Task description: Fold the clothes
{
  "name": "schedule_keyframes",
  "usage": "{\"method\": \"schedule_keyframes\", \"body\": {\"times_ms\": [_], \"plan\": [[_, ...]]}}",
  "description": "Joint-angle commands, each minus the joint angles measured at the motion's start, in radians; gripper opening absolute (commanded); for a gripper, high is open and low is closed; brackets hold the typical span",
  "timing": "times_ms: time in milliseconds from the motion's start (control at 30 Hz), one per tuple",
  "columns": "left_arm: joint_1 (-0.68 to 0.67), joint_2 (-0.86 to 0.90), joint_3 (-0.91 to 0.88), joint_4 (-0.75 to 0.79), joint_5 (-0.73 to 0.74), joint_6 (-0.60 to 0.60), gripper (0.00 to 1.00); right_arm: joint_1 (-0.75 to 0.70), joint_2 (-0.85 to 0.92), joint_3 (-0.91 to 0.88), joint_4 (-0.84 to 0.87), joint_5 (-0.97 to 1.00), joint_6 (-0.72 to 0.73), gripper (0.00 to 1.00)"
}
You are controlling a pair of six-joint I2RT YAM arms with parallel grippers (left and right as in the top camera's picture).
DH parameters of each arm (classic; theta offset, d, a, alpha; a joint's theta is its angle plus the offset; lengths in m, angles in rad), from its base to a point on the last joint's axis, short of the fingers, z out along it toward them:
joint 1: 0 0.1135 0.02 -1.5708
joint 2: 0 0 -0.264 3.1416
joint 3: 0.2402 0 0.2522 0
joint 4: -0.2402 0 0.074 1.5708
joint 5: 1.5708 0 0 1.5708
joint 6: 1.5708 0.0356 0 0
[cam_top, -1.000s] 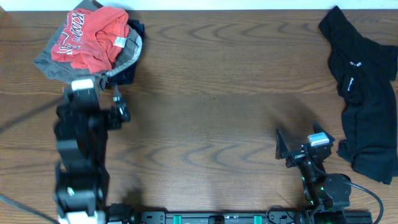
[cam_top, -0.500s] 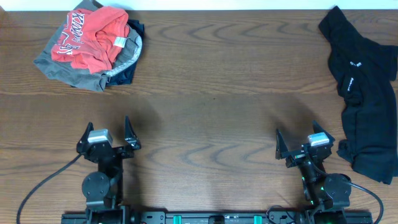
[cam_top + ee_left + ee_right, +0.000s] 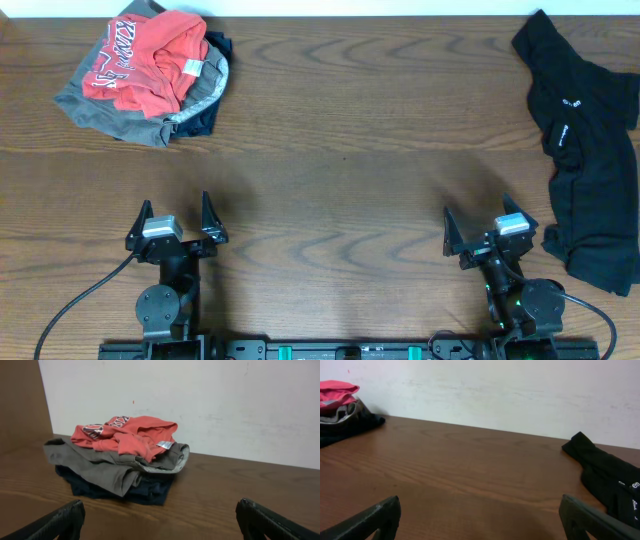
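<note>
Two heaps out there: the coral-red T-shirt (image 3: 150, 60) tops the pile (image 3: 120, 110) at the table's (image 3: 350, 150) far left corner, straight ahead of the left gripper (image 3: 176, 212), jaws spread wide and empty. The black shirt (image 3: 585, 150) runs lengthwise down the right edge, its near end close to the right gripper (image 3: 480, 222), which is gaping too and holds nothing.

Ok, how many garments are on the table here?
4. Red T-shirt atop grey shorts and a navy piece, piled in the far left corner; black shirt along the right edge. The pile may hide more.
</note>
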Motion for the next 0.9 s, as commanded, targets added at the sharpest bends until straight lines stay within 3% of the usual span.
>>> {"method": "schedule_keyframes", "body": {"times_ms": [0,433,867], "plan": [[-0.001,-0.011,-0.004,0.005,-0.001,-0.013,0.98,-0.015,-0.007,-0.002,-0.003,0.000,0.014,0.99],[-0.001,-0.011,-0.005,-0.187,-0.001,-0.016,0.98,-0.015,-0.007,-0.002,-0.003,-0.001,0.014,0.99],[0.000,-0.008,-0.005,-0.189,-0.001,-0.016,0.98,-0.015,-0.007,-0.002,-0.003,-0.001,0.014,0.99]]}}
